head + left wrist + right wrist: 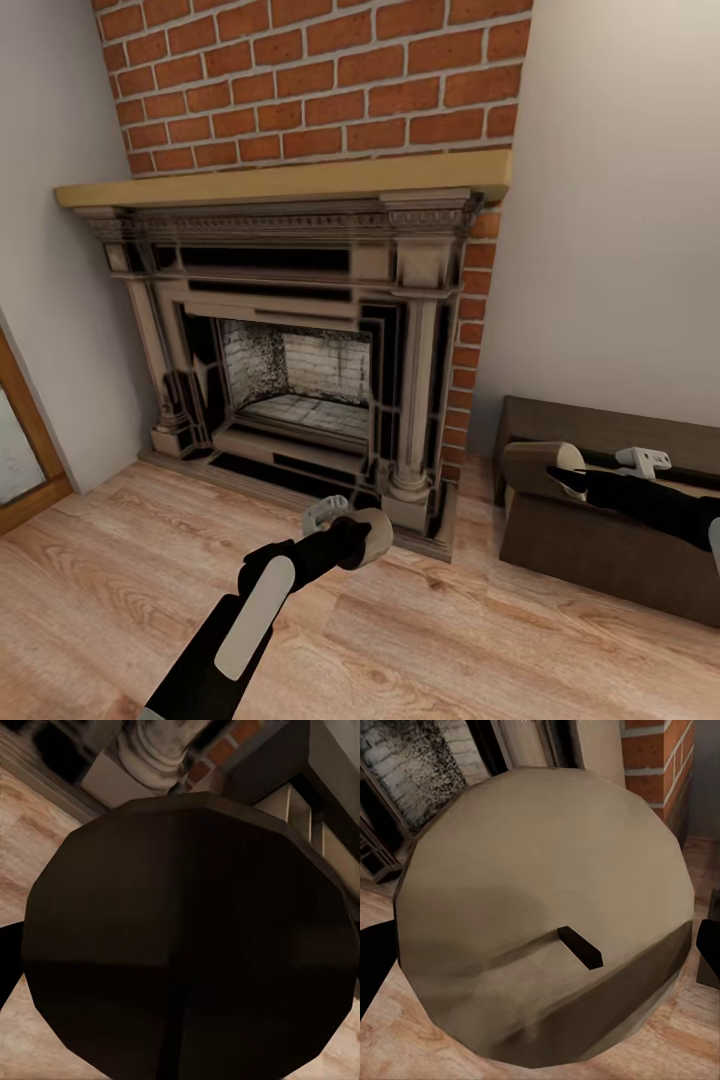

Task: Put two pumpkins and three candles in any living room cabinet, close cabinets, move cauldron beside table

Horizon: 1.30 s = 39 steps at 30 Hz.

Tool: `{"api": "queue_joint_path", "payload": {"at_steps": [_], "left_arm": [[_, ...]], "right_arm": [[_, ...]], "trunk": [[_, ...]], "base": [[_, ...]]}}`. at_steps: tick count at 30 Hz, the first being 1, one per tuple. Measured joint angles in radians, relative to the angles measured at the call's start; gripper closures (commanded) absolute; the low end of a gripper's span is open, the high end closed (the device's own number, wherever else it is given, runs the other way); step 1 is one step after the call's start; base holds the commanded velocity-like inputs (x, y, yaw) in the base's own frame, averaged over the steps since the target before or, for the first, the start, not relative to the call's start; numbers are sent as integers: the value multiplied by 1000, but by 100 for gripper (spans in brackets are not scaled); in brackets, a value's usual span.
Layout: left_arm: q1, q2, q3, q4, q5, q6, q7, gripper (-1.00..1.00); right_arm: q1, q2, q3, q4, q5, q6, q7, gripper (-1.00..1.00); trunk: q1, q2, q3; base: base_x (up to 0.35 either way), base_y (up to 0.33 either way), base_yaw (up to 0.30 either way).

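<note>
We see two candles, one in each gripper. The left gripper (pixel 352 528) is closed on a tan candle (pixel 374 534), held out over the wood floor (pixel 120 600) just in front of the fireplace (pixel 300 370). In the left wrist view that candle (pixel 187 937) shows as a dark round face in shadow, with a fireplace column base (pixel 154 757) beyond it.

The right gripper (pixel 565 478) grips the other candle (pixel 540 465), held above the left end of the dark-brown cabinet (pixel 600 550), which stands beside the brick chimney (pixel 320 80). The right wrist view shows this candle's (pixel 547 915) pale flat end with a short black wick (pixel 581 947), a detail the head view does not give, and black fingers (pixel 375 960) at either side.
</note>
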<state>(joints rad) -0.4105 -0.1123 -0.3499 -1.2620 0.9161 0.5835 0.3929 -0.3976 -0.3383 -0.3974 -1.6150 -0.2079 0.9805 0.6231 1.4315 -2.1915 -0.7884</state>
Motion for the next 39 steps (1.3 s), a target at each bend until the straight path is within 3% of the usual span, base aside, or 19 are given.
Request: {"api": "queue_joint_path", "payload": {"at_steps": [39], "left_arm": [[0,2,1,7,0,-7,3,100]], "right_arm": [[5,1,3,0,0,-1,2,100]], "trunk": [[-150,273,68]], "base": [[0,0,0]]}}
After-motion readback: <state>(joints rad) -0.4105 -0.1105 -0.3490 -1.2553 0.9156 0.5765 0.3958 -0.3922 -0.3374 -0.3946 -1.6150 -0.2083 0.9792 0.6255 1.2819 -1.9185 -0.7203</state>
